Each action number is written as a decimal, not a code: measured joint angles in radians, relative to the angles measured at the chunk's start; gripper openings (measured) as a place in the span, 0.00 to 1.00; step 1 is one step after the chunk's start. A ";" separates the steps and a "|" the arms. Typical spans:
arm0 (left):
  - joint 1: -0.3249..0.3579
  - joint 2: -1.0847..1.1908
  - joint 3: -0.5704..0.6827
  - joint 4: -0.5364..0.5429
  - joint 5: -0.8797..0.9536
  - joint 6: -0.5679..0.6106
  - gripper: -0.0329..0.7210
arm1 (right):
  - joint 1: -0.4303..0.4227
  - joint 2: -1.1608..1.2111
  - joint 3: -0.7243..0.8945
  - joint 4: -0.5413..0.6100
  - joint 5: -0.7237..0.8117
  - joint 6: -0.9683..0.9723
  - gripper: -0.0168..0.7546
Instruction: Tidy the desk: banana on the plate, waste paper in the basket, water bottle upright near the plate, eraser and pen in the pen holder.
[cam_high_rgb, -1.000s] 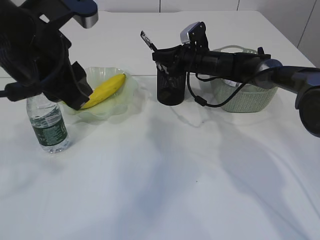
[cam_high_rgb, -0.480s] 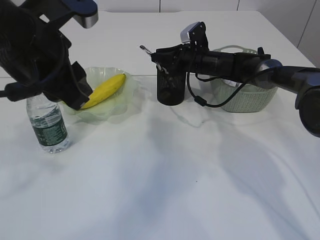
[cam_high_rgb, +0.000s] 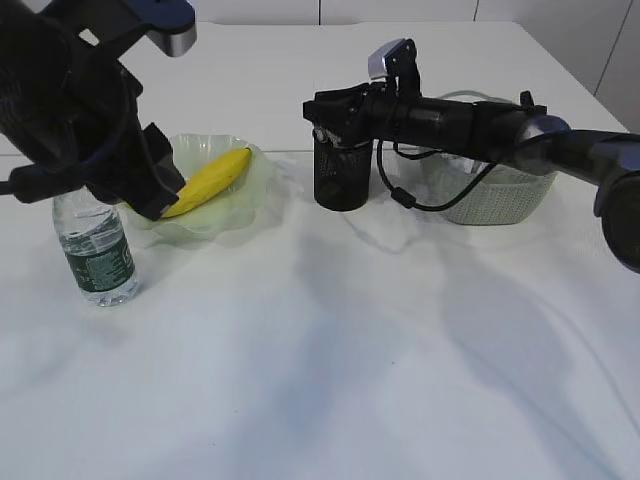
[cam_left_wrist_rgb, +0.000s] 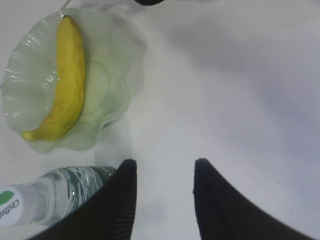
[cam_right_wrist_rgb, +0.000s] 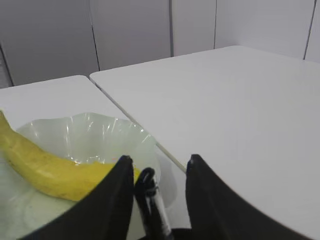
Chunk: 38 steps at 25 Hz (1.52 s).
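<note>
Bottle (cam_left_wrist_rgb: 55, 194) cap reads "Cestbon", green label; upright beside plate (cam_left_wrist_rgb: 112, 75), banana (cam_left_wrist_rgb: 62, 82) on it. White desk (cam_high_rgb: 330, 370), pale wall panels. Left hand (cam_left_wrist_rgb: 162, 200) released, empty. Right hand (cam_right_wrist_rgb: 156, 185) released; pen (cam_right_wrist_rgb: 152, 202) in holder (cam_high_rgb: 342, 172).

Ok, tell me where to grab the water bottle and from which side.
Take the water bottle around its upper body just under the cap, coming from the bare table on its right. It stands upright beside the plate, and the left arm hangs close over its top.

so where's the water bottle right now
The water bottle stands upright at the far left of the exterior view, on the table just in front of and left of the plate holding the banana, partly under the left arm.
</note>
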 joint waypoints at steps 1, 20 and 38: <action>0.000 0.000 0.000 0.000 0.000 0.000 0.40 | -0.003 0.000 -0.008 0.000 0.006 0.011 0.38; 0.000 0.000 0.000 0.024 0.010 0.000 0.40 | -0.072 -0.143 -0.181 -0.204 0.131 0.348 0.47; 0.000 -0.057 0.000 0.036 0.016 -0.082 0.40 | -0.076 -0.576 -0.183 -0.971 0.238 1.183 0.47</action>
